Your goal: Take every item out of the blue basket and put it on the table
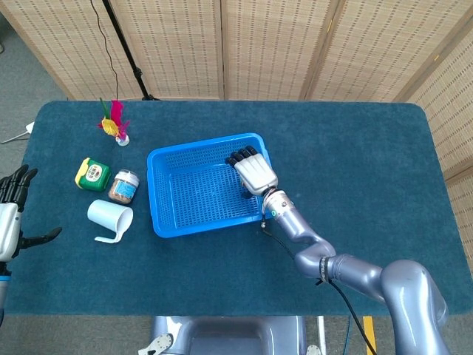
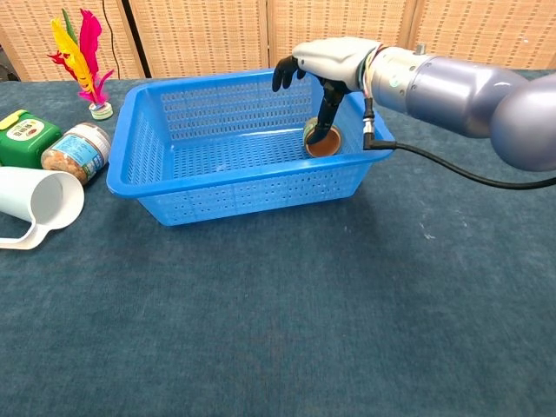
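The blue basket (image 1: 188, 200) (image 2: 252, 178) stands left of the table's middle. A small jar (image 2: 323, 139) lies on its side in the basket's right end. My right hand (image 1: 252, 169) (image 2: 328, 62) hovers just over it with fingers spread, and one dark finger (image 2: 328, 109) reaches down to the jar's top. No grip on the jar shows. In the head view the hand hides the jar. My left hand (image 1: 10, 209) is at the table's left edge, fingers apart and holding nothing.
Left of the basket are a white cup (image 1: 109, 217) (image 2: 35, 201) on its side, a brown-filled jar (image 1: 124, 186) (image 2: 76, 150), a green tin (image 1: 92, 174) (image 2: 26, 137) and a feather shuttlecock (image 1: 114, 124) (image 2: 80, 52). Blue cloth stretches right of and in front of the basket.
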